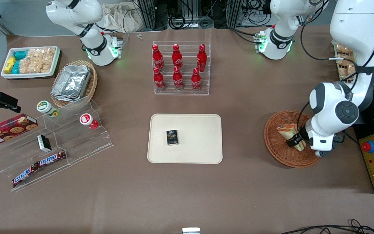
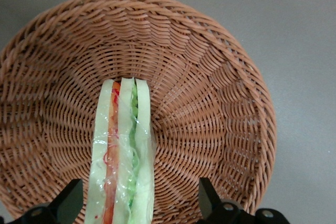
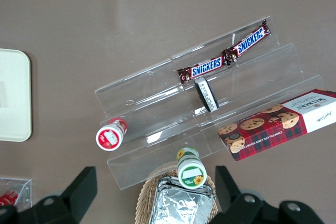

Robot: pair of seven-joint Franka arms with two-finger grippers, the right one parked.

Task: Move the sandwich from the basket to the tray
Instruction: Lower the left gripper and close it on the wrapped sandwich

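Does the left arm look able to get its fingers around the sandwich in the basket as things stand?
Probably yes. The gripper is open right over the sandwich, one of its fingers on either side, and nothing else lies in the basket to block it.

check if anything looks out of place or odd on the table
One thing: a small black box already lies on the tray. The sandwich stands on edge in the basket, between the open gripper fingers.
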